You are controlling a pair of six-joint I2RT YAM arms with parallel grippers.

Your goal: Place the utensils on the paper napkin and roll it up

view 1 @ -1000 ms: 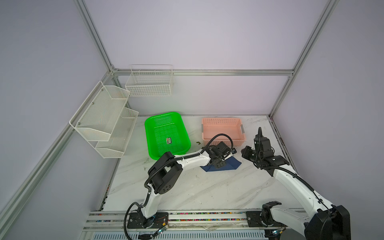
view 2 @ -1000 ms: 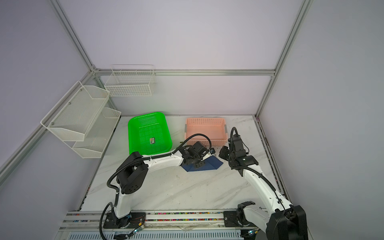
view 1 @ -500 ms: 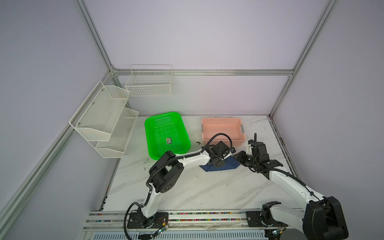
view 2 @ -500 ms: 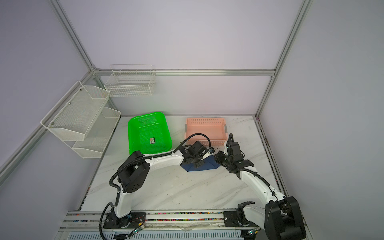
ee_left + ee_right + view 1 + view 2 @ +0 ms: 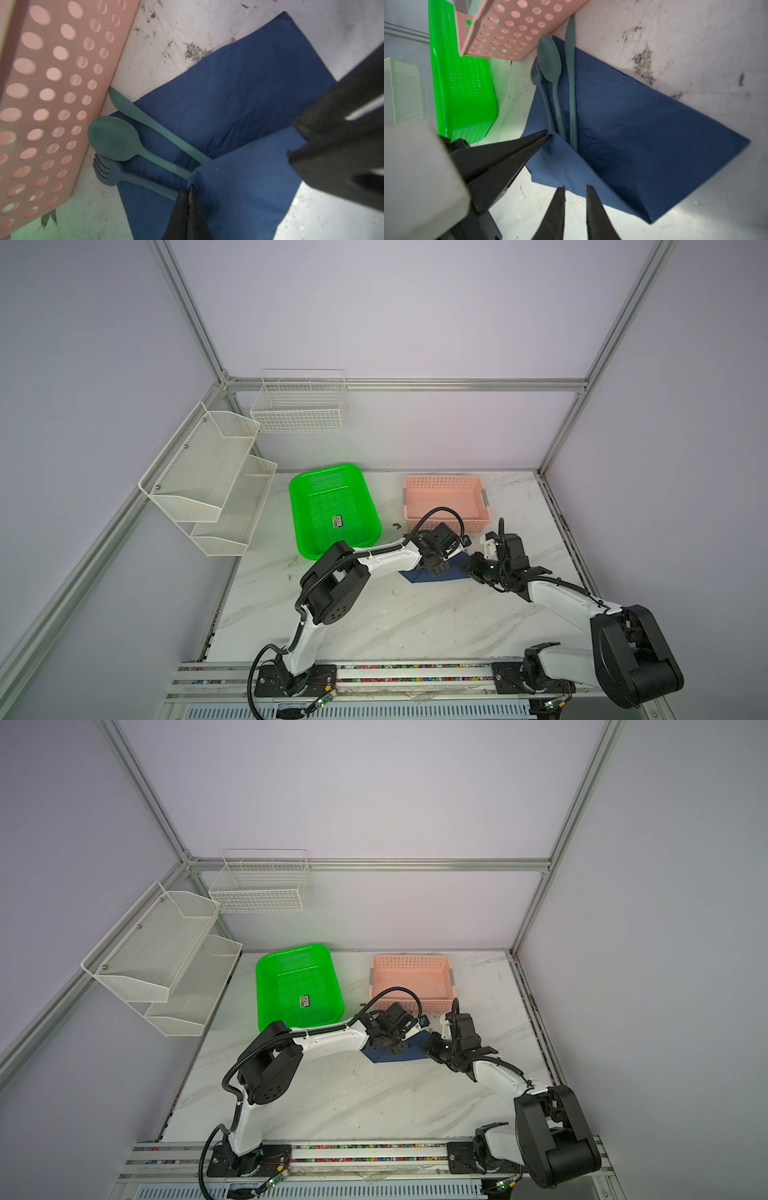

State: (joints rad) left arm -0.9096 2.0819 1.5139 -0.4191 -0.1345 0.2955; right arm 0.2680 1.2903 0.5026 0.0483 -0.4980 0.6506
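The navy paper napkin [image 5: 654, 135] lies on the marble in front of the pink basket, and one corner is folded over the utensil handles. A teal spoon [image 5: 550, 60], fork [image 5: 537, 76] and knife [image 5: 570, 62] lie side by side on it, heads towards the basket. My left gripper [image 5: 190, 192] is shut on the folded corner of the napkin [image 5: 249, 93]. My right gripper [image 5: 575, 188] hovers at the napkin's near edge, slightly open with nothing between its fingers. In both top views the two grippers [image 5: 438, 570] [image 5: 467, 565] meet over the napkin [image 5: 386, 1056].
The pink basket [image 5: 444, 485] stands just behind the napkin, almost touching the utensil heads. A green basket [image 5: 300, 506] with a small printed card [image 5: 338, 521] sits to the left. White wire racks [image 5: 208, 472] hang on the left wall.
My right arm has swung left and down from the table's right side to the napkin's edge, its jaws narrowing a little. The left gripper has kept its hold and place.
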